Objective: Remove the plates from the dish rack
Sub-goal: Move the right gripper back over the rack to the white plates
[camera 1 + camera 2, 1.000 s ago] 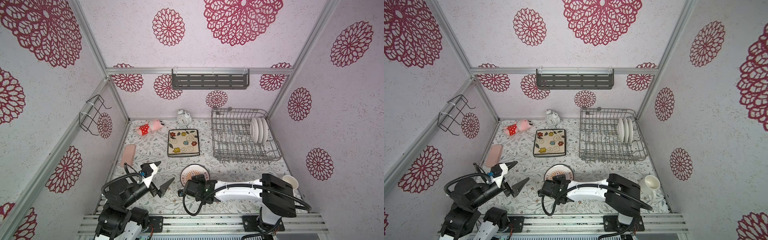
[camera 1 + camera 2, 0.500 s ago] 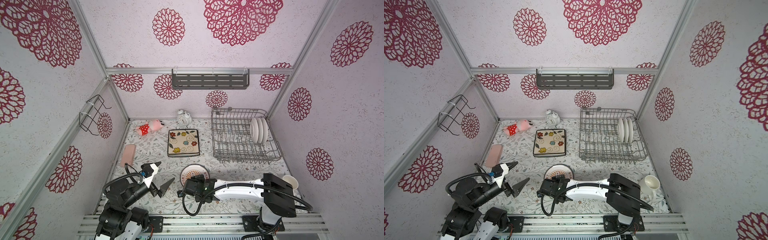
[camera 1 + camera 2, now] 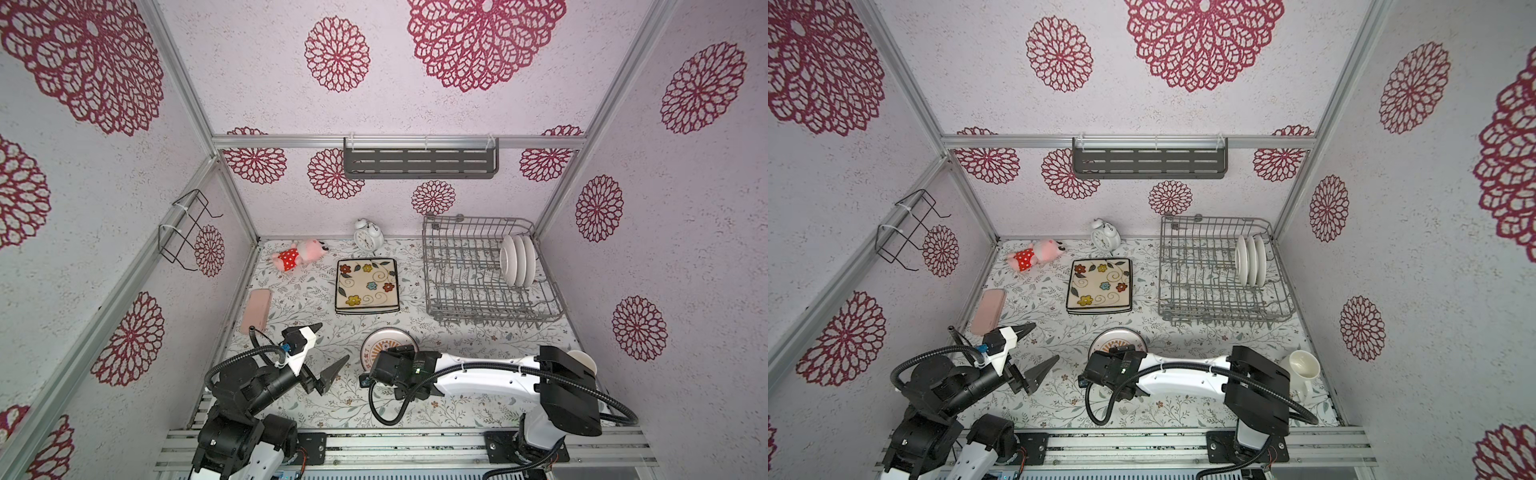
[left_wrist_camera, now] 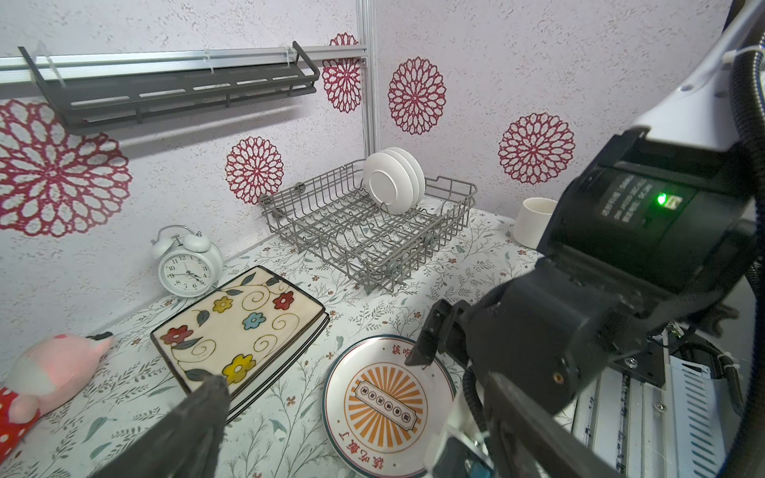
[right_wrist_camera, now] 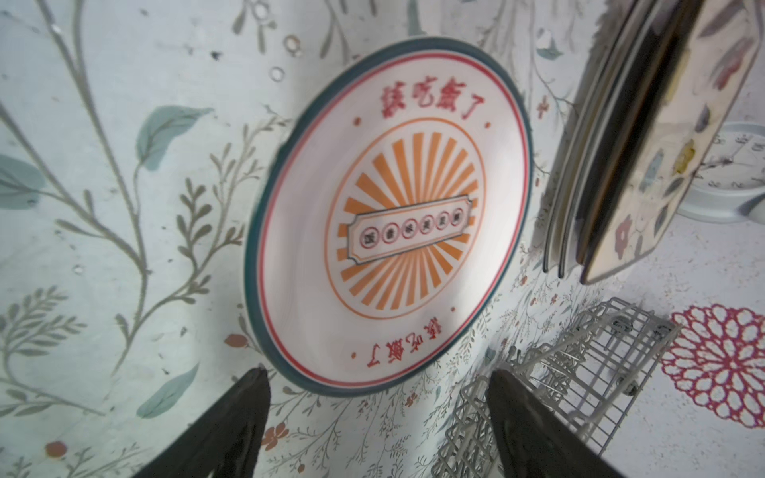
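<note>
Overhead and wrist views of the unloading scene. The dish rack [image 3: 465, 266] stands at the far right of the table [image 3: 332, 407], against the back wall. Three round white plates [image 3: 517, 260] stand upright on edge, close together, at its right-hand end. A stack of square plates [image 3: 366, 286] lies flat just left of the rack, a cream flower-painted one uppermost. One round plate [image 3: 388, 343] with a dark teal rim, red lettering and an orange sunburst lies face up on the table nearer the robot, partly covered in both top views by the right arm [image 3: 478, 374]. The right gripper [image 5: 377, 374] hangs above this plate's near rim, fingers apart and holding nothing; whether a tip touches the plate cannot be told. The left gripper [image 3: 333, 340] hovers over the table just left of the round plate without touching it, fingers spread wide and empty. An alarm clock [image 3: 368, 237] and a plush toy [image 3: 297, 257] sit by the back wall.
</note>
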Available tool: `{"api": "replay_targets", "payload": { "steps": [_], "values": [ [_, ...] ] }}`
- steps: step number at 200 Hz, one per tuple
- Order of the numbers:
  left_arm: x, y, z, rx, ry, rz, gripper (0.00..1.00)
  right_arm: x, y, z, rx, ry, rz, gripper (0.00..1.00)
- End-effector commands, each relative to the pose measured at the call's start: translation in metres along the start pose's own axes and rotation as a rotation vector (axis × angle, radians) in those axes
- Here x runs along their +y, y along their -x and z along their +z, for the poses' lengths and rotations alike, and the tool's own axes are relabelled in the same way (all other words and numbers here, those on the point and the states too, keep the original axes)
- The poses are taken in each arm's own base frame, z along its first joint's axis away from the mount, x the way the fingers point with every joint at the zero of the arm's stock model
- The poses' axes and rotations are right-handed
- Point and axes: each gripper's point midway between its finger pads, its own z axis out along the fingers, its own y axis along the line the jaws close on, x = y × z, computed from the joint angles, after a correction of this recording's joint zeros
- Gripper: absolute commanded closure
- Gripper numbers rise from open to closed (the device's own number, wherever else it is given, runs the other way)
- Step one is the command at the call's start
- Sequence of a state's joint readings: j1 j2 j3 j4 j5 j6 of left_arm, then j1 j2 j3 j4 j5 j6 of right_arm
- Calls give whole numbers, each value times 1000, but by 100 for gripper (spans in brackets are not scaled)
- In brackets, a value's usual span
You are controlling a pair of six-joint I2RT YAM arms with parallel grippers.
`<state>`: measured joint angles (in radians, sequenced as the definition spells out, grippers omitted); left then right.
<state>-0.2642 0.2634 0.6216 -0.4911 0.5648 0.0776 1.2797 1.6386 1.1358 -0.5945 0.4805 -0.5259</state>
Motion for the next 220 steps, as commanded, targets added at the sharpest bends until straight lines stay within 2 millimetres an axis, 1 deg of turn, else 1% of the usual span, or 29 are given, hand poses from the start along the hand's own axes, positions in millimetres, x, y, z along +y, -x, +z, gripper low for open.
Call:
{"api": "replay_targets", "payload": {
  "steps": [1,5,20,30,34,42,51,69,77,88,96,103,117,130,141,162,192,220],
  "values": [
    [1,3,5,-3,-12,12,3,-83,-16,-50,-102,-130,314,12],
    [1,4,6,-1,-16,11,3,-96,-22,-57,-120,-153,370,11],
    [3,5,10,3,-25,6,3,-145,-55,-79,-165,-236,599,2],
    [4,6,13,6,-31,2,3,-173,-81,-91,-189,-291,754,1],
    [4,7,14,5,-32,4,3,-181,-89,-95,-202,-301,800,1],
    [6,8,16,6,-34,3,3,-198,-112,-102,-214,-327,903,1],
    [7,8,19,7,-34,1,3,-213,-135,-106,-221,-347,1016,1],
    [12,11,25,-1,-32,-1,3,-235,-181,-107,-239,-359,1229,2],
    [13,13,27,-9,-31,-2,3,-242,-199,-104,-248,-362,1303,3],
    [15,17,32,-29,-36,-3,3,-253,-220,-99,-263,-368,1387,7],
    [17,19,35,-40,-42,-4,3,-258,-235,-92,-261,-360,1443,11],
    [18,21,38,-45,-50,-7,3,-261,-248,-85,-249,-351,1489,17],
    [19,24,43,-38,-67,-13,3,-266,-275,-70,-225,-340,1584,23],
    [19,24,47,-23,-78,-23,3,-271,-293,-57,-225,-326,1638,31],
    [20,23,49,-15,-84,-28,3,-276,-306,-50,-231,-335,1670,37],
    [22,22,52,-10,-81,-31,3,-286,-323,-40,-240,-366,1689,40],
    [25,18,54,-2,-70,-41,3,-295,-344,-24,-191,-390,1688,42],
    [26,14,57,13,-72,-52,3,-295,-356,-6,-127,-393,1673,43]
  ]
}}
